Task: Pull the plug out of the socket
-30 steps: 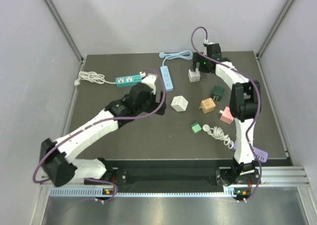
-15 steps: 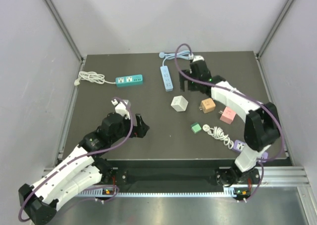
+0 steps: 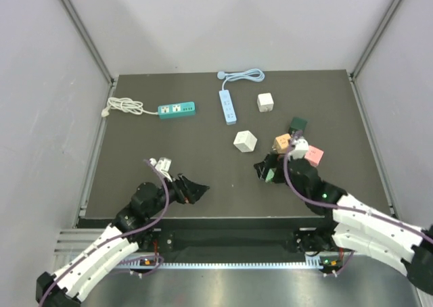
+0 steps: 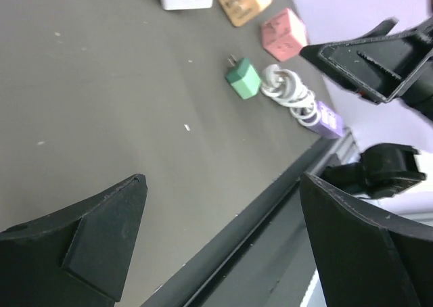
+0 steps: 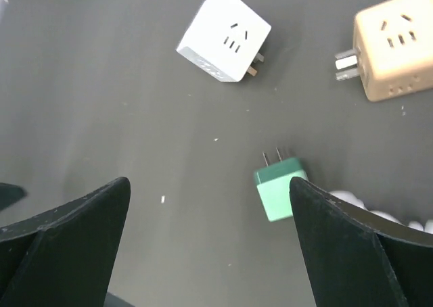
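The blue power strip [image 3: 228, 107] lies at the back middle of the table with its cable curled behind it. A white cube plug [image 3: 265, 102] sits on the mat to its right, apart from it. A teal power strip [image 3: 176, 109] lies further left. My left gripper [image 3: 195, 189] is open and empty, low over the near left of the mat [image 4: 223, 205]. My right gripper [image 3: 264, 168] is open and empty above a small green plug [image 5: 281, 189], which it does not touch; its fingers [image 5: 67, 239] stand wide apart.
A white cube [image 3: 245, 141], an orange cube [image 3: 283, 143], a dark green cube [image 3: 296, 125] and a pink cube [image 3: 313, 156] lie at mid right. A white coiled cable [image 4: 287, 90] with a purple adapter [image 4: 328, 117] lies near the front edge, under the right arm.
Both arms have drawn back from the strips to the near edge. The right gripper has left the white cube plug at the back, beside the blue strip.
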Controlling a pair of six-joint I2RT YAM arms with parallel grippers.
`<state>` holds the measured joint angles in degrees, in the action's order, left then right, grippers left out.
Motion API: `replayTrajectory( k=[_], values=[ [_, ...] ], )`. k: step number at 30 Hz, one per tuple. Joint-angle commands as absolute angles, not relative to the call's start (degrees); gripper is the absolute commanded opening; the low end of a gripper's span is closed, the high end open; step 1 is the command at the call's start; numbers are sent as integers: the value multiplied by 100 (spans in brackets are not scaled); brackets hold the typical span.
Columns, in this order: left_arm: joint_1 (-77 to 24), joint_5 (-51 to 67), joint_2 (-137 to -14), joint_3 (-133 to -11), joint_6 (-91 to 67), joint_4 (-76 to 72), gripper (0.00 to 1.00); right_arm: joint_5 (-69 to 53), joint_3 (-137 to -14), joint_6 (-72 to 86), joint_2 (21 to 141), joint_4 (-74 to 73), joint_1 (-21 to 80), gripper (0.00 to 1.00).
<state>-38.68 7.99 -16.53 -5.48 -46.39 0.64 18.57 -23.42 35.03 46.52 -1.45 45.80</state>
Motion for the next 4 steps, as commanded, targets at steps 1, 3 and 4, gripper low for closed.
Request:
replayTrajectory(
  k=[1,3,4],
  values=[
    [-3841,1151,-1337,-203,-4983,-922,99,2224,-1463,4069,3737,974,4711,100],
    [-3841,1256,-1161,-71,-5123,-1141,99,2302,-1126,4619,3246,862,4711,100],
    [-3841,1422,-1099,-27,-5228,-1273,99,2190,-829,4788,3104,844,4711,100]
  ],
)
